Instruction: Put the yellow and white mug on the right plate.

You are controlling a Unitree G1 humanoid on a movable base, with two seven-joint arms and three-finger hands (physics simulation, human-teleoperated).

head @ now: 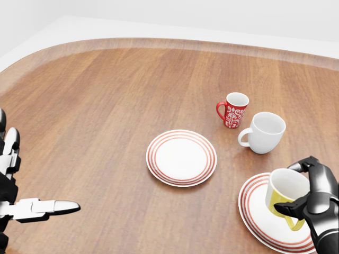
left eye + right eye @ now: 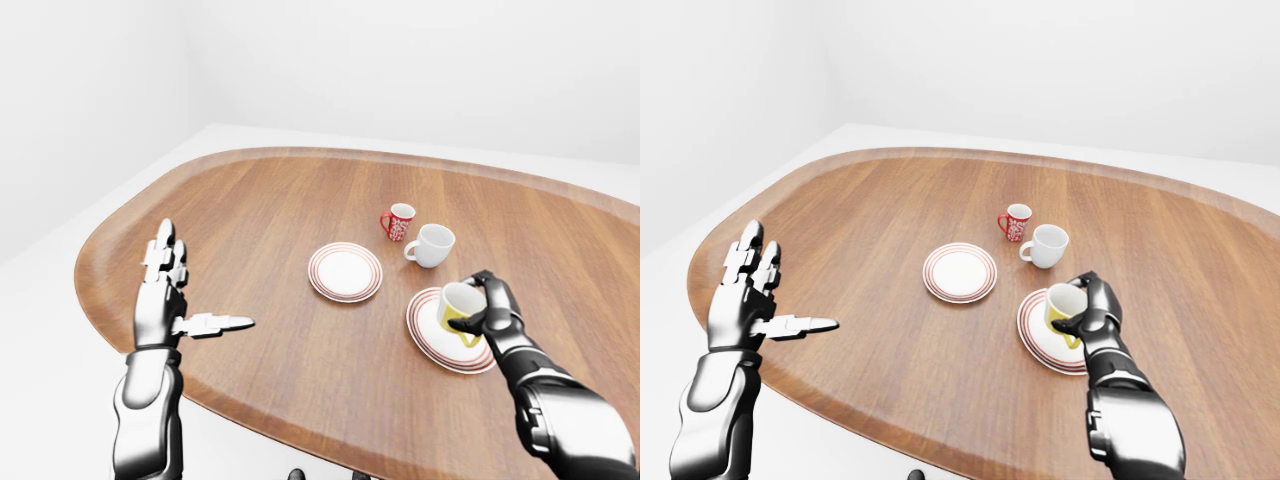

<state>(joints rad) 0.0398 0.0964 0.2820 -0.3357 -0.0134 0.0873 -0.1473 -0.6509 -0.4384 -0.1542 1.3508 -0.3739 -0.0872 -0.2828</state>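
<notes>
Bench (image 1: 95,95): big oval wood top w/ raised lip, carries everything.

Right plate (image 1: 253,211): red-ringed, bottom right of head view, near bench edge. Partly covered by mug + hand. Left plate (image 1: 181,157): same pattern, bare, mid-view, well apart from the other.

Right hand (image 1: 310,193): fingers pressed round yellow and white mug (image 1: 286,191), thumb side across the yellow handle at bottom. Mug over right plate, tilted, mouth leaning toward view's upper left. Touching the plate or just above it: can't tell from any view.

Left hand (image 2: 165,290): spread wide, one finger jutting sideways, holding nothing, far left of bench, well apart from all crockery.

White mug (image 1: 263,133): upright, just above right plate in head view, near the held mug. Red mug (image 1: 233,109): upright, just beyond the white one.

Risks, prob. in this order:
- Let go while tilted → mug tips or rolls off plate, maybe toward the near bench edge.
- Set down too close to plate rim → base half on rim, wobbles or slides.
- Fingers snag handle on opening → drags mug, shifts plate.
- Hand pulled away upward in view → clips white mug.
</notes>
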